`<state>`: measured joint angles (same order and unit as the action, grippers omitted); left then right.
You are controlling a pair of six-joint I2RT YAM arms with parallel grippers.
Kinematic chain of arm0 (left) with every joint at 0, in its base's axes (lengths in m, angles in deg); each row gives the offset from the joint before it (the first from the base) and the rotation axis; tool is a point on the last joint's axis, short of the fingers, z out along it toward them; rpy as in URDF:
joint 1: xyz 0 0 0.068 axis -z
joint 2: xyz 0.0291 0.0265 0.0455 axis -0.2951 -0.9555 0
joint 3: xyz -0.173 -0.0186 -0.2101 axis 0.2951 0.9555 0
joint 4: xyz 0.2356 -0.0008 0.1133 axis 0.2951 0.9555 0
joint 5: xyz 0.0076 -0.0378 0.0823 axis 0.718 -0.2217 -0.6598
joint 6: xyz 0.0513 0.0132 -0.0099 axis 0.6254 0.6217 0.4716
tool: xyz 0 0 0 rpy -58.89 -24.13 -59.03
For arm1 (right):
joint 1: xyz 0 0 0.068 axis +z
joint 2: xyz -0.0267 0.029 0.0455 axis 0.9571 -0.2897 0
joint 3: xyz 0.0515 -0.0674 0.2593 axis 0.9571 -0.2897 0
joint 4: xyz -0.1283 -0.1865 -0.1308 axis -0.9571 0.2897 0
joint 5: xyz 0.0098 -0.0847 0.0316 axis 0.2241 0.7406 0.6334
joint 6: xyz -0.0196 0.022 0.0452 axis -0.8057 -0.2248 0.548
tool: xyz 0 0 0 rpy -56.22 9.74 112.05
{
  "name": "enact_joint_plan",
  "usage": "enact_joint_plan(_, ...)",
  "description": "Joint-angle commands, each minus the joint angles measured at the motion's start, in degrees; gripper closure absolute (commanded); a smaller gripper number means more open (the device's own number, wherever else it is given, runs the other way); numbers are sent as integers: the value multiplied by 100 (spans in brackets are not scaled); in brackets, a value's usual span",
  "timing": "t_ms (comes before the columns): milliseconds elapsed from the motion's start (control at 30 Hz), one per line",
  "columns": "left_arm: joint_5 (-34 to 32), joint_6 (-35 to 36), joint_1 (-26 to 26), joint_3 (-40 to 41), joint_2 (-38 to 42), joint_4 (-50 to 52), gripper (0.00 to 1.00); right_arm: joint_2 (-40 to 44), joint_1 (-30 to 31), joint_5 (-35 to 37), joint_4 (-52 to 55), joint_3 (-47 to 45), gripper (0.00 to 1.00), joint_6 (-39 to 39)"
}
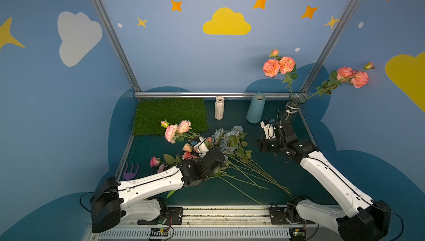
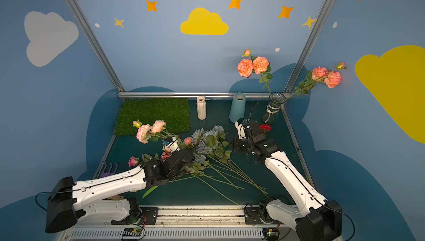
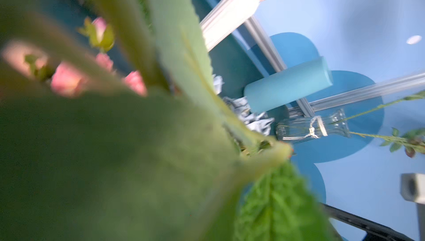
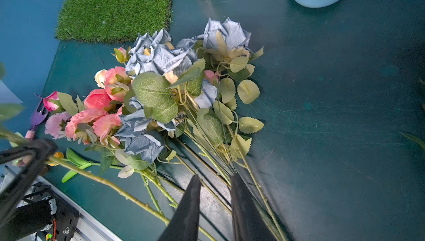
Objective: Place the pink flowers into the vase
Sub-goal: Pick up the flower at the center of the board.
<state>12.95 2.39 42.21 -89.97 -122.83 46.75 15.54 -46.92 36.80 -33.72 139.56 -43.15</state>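
One spray of the pink flowers (image 1: pixel 177 130) (image 2: pixel 149 131) is raised off the surface (image 1: pixel 264 182). Its green stem is clenched in the left hand (image 4: pixel 39 150), and its blooms stand out beyond that hand toward the grass mat (image 1: pixel 170 113). Loose pink blooms (image 4: pixel 96 113) lie on the surface just beside the same hand, touching the grey-blue roses (image 4: pixel 158 53) heaped between the two hands. Two more pink sprays (image 1: pixel 279 65) (image 2: pixel 326 76) stand in the glass vase (image 1: pixel 295 104) (image 2: pixel 274 107), well apart from the left hand and just beyond the right hand (image 4: pixel 215 179). We see a white tie with a tag (image 3: pixel 318 126) knotted round the vase's neck; any writing on it is too small for us to read. The right hand is released, its dark fingers (image 4: pixel 190 205) parted above the long bare stems (image 4: pixel 207 166) with nothing between them. In a top view a small red carnation (image 2: pixel 265 127) lies just beside this hand. Beyond it stand a pale blue vase (image 1: pixel 255 107) and a white ribbed vase (image 1: pixel 219 107). A purple garden fork (image 1: pixel 131 171) lies near the left arm (image 1: pixel 149 182), behind its hand.
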Motion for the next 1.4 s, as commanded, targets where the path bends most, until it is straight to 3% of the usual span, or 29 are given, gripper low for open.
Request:
enact_joint_plan(0,411,1976,-364,-586,-193,-470,97,307,4,-135,-171,221,74,-81)
enact_joint_plan(100,1405,2668,-826,-923,-316,-558,98,607,29,-657,-411,251,74,-160)
enact_joint_plan(267,3298,3196,-1555,-1300,-432,-628,98,816,204,-1602,-902,337,73,-237)
enact_joint_plan(533,5372,3676,-1815,-1680,-594,-674,98,351,490,-2382,-1132,757,73,-193)
enact_joint_plan(833,6017,3696,-1824,-1683,-575,-797,98,32,852,-2335,-1052,1023,73,-252)
enact_joint_plan(1367,6118,3773,-1824,-1834,-537,-686,98,-253,1346,-1578,-366,1116,73,-816)
